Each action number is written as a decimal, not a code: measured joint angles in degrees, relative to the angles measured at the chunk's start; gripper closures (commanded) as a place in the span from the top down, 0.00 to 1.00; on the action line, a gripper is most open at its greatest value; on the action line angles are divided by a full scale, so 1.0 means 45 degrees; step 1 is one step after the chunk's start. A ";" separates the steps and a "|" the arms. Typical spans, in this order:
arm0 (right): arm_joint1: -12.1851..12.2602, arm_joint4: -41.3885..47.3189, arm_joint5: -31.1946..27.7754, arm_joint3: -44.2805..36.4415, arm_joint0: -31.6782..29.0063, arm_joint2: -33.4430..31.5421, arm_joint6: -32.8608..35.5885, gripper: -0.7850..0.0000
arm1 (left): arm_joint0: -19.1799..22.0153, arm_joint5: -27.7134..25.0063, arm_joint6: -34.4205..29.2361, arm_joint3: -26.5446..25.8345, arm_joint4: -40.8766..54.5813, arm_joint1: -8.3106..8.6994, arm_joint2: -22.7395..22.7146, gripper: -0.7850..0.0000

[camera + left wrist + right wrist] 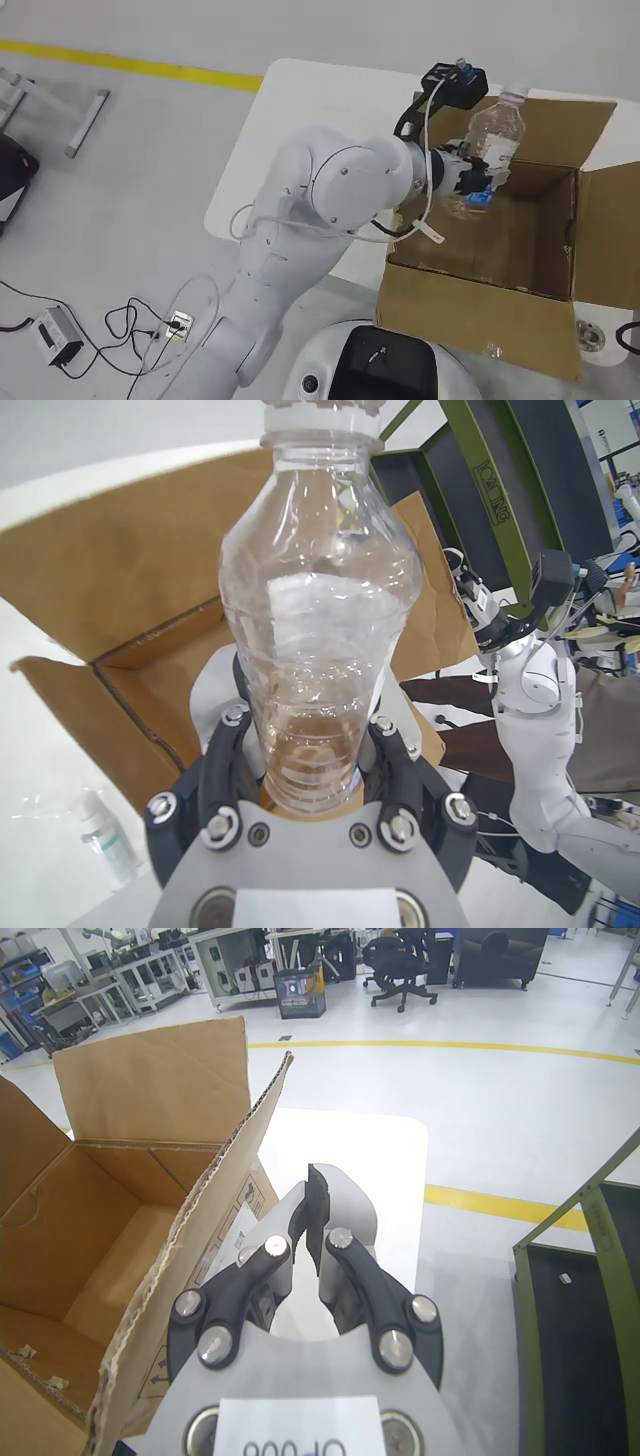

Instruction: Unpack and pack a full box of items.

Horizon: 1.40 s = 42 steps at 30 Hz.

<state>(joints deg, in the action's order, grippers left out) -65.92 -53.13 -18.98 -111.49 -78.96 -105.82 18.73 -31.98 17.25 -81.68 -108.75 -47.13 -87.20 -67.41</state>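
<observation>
Base of clear plastic bottle [320, 610] clamped between fingers of left gripper [309, 720], long axis crosswise to claw, cap [320, 415] end toward wrist camera's side. Held aloft over one corner of open cardboard box [470, 310], opening just beyond. Right gripper [310, 1213] pinched together, empty, outside a raised flap [235, 1208]. Box floor beneath bottle hidden; cap partly cut off.

A white label [296, 1427] on the right gripper [311, 1200] carries upside-down characters, partly cut off. Raised lettering runs along the green frame [492, 492]. Handling symbols are printed on the box [252, 1195] side.
</observation>
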 measured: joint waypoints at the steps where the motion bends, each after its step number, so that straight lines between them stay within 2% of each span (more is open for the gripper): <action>1: 0.0000 0.0000 0.0000 0.0000 0.0000 0.0000 0.0000 0.00 | -0.0026 0.0009 -0.0025 -0.0001 -0.0003 0.0007 -0.0006 0.00; 14: 0.0000 0.0000 0.0000 0.0000 0.0000 0.0000 0.0000 0.00 | -0.0151 -0.0083 0.0140 0.0040 0.0022 0.0010 0.0036 0.00; 18: 0.0000 0.0000 0.0000 0.0000 0.0000 0.0000 0.0000 0.00 | -0.0554 -0.0215 0.0383 0.0387 0.0319 0.0003 0.0637 0.00; 23: 0.0000 0.0000 0.0000 0.0000 0.0000 0.0000 0.0000 0.00 | -0.0778 0.0890 0.0473 0.1221 0.0713 -0.0097 0.1493 0.00; 29: 0.0000 0.0000 0.0000 0.0000 0.0000 0.0000 0.0000 0.00 | -0.1165 0.1824 0.0619 0.2459 -0.0195 -0.0105 0.2420 0.00; 37: 0.0000 0.0000 0.0000 0.0000 0.0000 0.0000 0.0000 0.00 | -0.1278 0.2285 0.1094 0.3735 -0.0418 -0.0091 0.2374 0.00; 42: 0.0000 0.0000 0.0000 0.0000 0.0000 0.0000 0.0000 0.00 | -0.1126 0.2326 0.1137 0.3447 -0.0263 -0.0136 0.2551 0.00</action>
<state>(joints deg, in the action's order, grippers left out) -65.92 -53.13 -18.98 -111.49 -78.96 -105.82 18.73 -37.05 27.72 -76.57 -93.23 -48.32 -87.81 -55.93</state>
